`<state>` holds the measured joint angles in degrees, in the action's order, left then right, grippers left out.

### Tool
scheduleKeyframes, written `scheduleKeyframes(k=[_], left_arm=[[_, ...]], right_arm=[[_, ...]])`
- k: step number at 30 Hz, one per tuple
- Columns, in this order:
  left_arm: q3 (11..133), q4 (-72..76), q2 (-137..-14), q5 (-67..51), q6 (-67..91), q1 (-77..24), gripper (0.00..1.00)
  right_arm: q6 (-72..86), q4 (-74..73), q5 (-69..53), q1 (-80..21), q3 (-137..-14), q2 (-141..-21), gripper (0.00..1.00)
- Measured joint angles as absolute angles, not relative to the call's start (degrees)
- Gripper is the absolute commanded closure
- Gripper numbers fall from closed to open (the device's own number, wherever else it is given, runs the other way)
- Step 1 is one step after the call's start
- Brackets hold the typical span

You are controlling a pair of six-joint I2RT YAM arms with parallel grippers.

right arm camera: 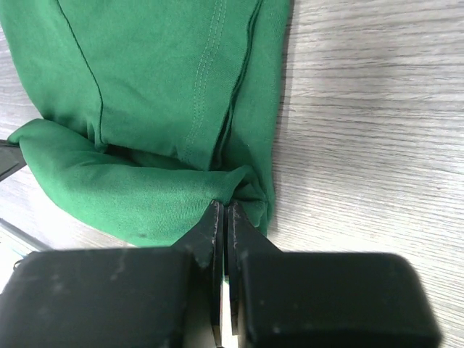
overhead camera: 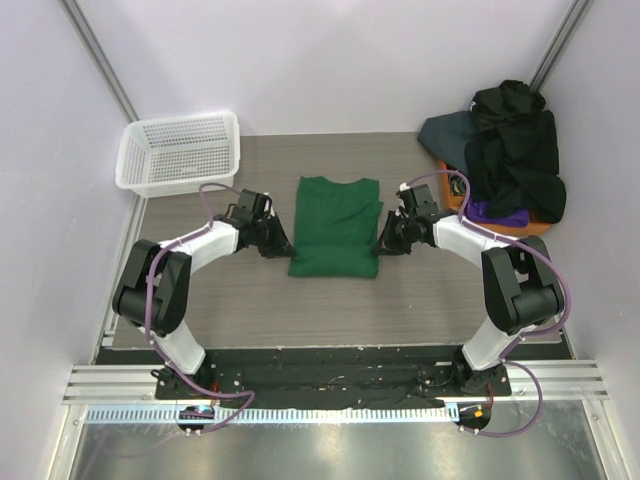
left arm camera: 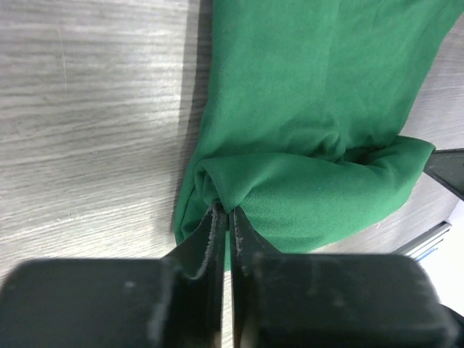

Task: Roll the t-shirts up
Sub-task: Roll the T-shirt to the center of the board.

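Observation:
The green t-shirt (overhead camera: 335, 215) lies folded into a narrow strip on the middle of the table, collar end away from the arms. Its near end is turned over into a thick fold (left arm camera: 319, 196) (right arm camera: 123, 196). My left gripper (overhead camera: 281, 240) (left arm camera: 226, 210) is shut on the left corner of that fold, with cloth pinched at the tips. On the right corner, my right gripper (overhead camera: 386, 238) (right arm camera: 225, 205) is shut the same way. More t-shirts are heaped at the back right: a black one (overhead camera: 515, 150), a dark slate one (overhead camera: 445, 130) and a purple one (overhead camera: 497, 212).
A white mesh basket (overhead camera: 180, 150) stands at the back left corner. The heap of shirts rests in an orange basket (overhead camera: 535, 228). Bare wood-grain table (overhead camera: 250, 300) lies between the shirt and the arm bases.

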<state>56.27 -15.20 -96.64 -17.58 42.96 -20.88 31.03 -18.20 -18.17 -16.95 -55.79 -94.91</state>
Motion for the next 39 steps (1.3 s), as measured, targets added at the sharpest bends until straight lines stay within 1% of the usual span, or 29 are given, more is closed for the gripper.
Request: scheduleKeyframes(k=[1, 2, 4, 5, 8, 11, 13, 14, 15, 16, 18, 19, 22, 26, 29, 32, 39], left_arm=[[56.42, -15.14, -96.68, -17.61, 42.83, -20.88, 0.80], [56.47, -14.90, -96.68, -17.58, 42.81, -20.86, 0.78], [56.64, -14.61, -96.68, -17.37, 42.59, -20.84, 0.73], [56.75, -14.57, -96.64, -17.06, 42.54, -20.82, 0.71], [56.93, -14.59, -95.88, -16.32, 42.06, -20.73, 0.68], [56.88, -14.68, -93.23, -15.70, 41.85, -20.64, 0.66], [56.60, -14.46, -90.19, -15.38, 41.91, -20.60, 0.66], [56.21, -14.37, -88.55, -15.18, 42.00, -20.62, 0.66], [55.33, -14.35, -85.93, -14.90, 42.19, -20.84, 0.67], [54.52, -14.13, -83.59, -14.72, 42.63, -21.10, 0.67], [52.86, -13.45, -79.59, -14.28, 43.33, -22.09, 0.69], [52.31, -13.17, -78.43, -14.22, 43.62, -22.70, 0.69], [50.11, -11.60, -76.36, -14.13, 44.84, -24.97, 0.72], [46.78, -10.92, -76.18, -14.33, 45.78, -26.13, 0.75], [44.80, -10.15, -75.68, -14.83, 46.30, -26.13, 0.79], [43.66, -8.03, -75.02, -15.84, 46.33, -26.13, 0.81], [43.62, -2.61, -77.36, -18.48, 46.57, -26.13, 0.80]], right_arm=[[31.18, -18.15, -18.09, -16.95, -55.79, -94.89, 0.86], [31.29, -18.11, -18.02, -16.95, -55.79, -94.87, 0.76], [31.77, -18.09, -17.80, -16.95, -55.83, -94.85, 0.69], [31.68, -18.02, -17.65, -16.91, -55.86, -94.74, 0.63], [31.73, -18.13, -17.50, -16.69, -55.86, -93.43, 0.58], [31.66, -18.28, -17.50, -16.69, -55.83, -89.58, 0.58], [31.64, -18.31, -17.58, -16.67, -55.77, -85.80, 0.62], [31.62, -18.24, -17.74, -16.67, -55.70, -84.16, 0.70], [31.66, -17.80, -18.17, -16.84, -55.24, -81.30, 0.74], [31.53, -17.61, -18.81, -16.99, -54.85, -79.61, 0.81], [32.18, -15.49, -21.85, -17.91, -52.95, -76.01, 0.87], [32.91, -13.26, -23.62, -18.70, -51.55, -75.02, 0.92], [35.57, -5.72, -29.82, -23.40, -45.56, -74.56, 0.99], [38.76, 0.43, -34.70, -29.43, -40.23, -79.90, 0.99], [40.84, 5.91, -36.84, -29.98, -39.51, -84.93, 0.99], [41.34, 9.43, -37.28, -29.82, -40.32, -88.33, 0.99], [41.89, 14.72, -37.71, -29.34, -46.24, -97.43, 0.99]])
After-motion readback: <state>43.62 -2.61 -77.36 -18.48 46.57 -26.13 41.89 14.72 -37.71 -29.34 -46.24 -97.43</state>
